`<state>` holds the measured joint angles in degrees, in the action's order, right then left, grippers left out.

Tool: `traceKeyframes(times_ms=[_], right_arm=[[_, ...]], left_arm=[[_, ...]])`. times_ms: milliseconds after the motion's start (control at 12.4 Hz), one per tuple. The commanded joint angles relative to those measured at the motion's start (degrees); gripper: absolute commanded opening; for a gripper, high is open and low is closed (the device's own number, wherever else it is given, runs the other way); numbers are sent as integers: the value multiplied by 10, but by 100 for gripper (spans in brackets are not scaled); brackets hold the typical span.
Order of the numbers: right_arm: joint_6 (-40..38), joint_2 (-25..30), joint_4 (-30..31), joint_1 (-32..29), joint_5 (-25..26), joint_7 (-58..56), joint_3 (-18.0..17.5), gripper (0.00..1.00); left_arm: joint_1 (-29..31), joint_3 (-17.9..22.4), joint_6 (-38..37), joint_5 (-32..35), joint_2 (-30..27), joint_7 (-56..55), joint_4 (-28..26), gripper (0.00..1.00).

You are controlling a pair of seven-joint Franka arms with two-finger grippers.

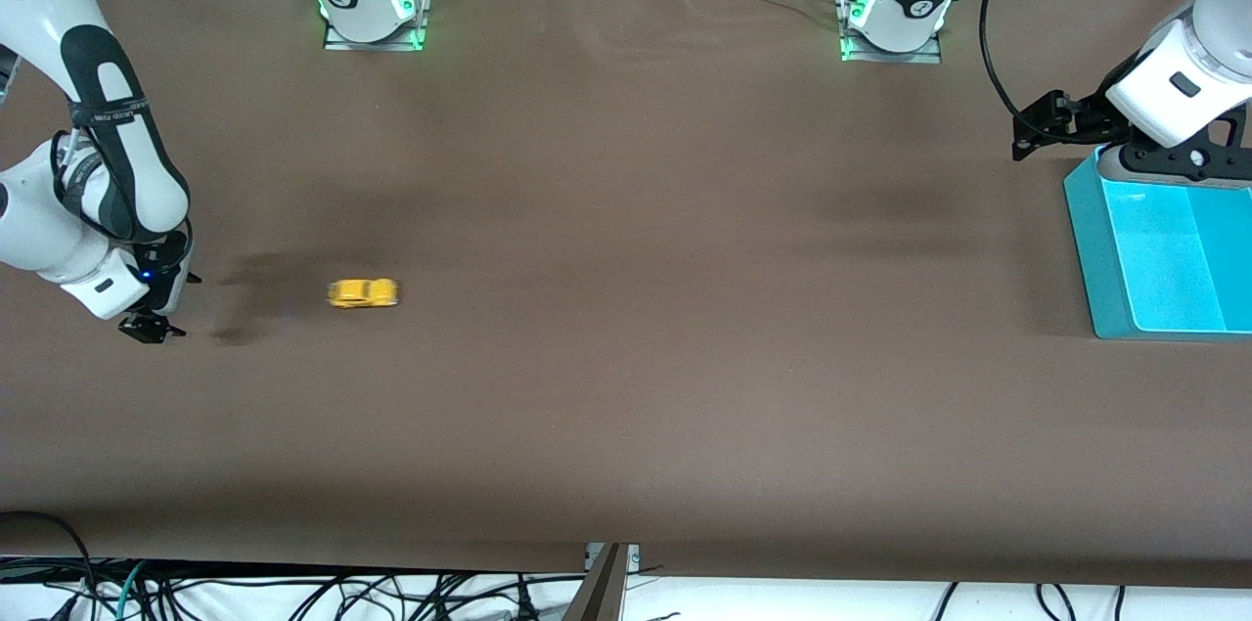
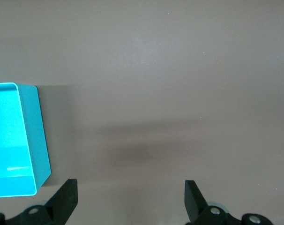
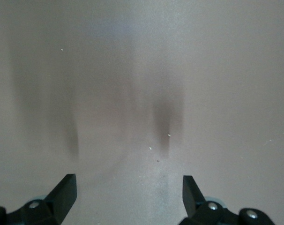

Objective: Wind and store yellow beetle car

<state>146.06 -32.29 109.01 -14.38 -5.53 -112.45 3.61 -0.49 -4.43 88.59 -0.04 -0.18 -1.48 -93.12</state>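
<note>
- yellow beetle car (image 1: 363,293) sits on the brown table (image 1: 626,357) toward the right arm's end, free of any grip and slightly smeared in the front view, which suggests it is rolling.
- right gripper (image 1: 156,306) hangs low over the table just beside the car, toward that same end, its jaws spread wide and empty; that fits a wound car just let go to run.
- left gripper (image 1: 1042,127) waits over the table beside the teal bin (image 1: 1081,240), jaws open and empty, probably placed there to take the car for storing.
- front view alone shows the car; neither wrist view catches it.
- right wrist view gives only bare table between its fingers (image 3: 62,190).
- left wrist view shows the bin's corner and that what can be seen of its inside is empty.
</note>
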Motion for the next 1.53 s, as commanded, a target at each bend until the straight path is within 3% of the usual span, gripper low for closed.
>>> traceKeyframes(times_ms=[0,1047,1449], right_arm=[[-12,-1,-9,-5,-13,-13,-4,100],[-16,0,-11,-4,-14,-11,-11,100],[-53,6,-44,-3,-30,20,-18,100]], left_arm=[[4,-1,-6,-9,-5,14,-1,100],[1,-5,-15,-10,9,12,0,100],[-7,-6,-20,-35,51,107,0,100]])
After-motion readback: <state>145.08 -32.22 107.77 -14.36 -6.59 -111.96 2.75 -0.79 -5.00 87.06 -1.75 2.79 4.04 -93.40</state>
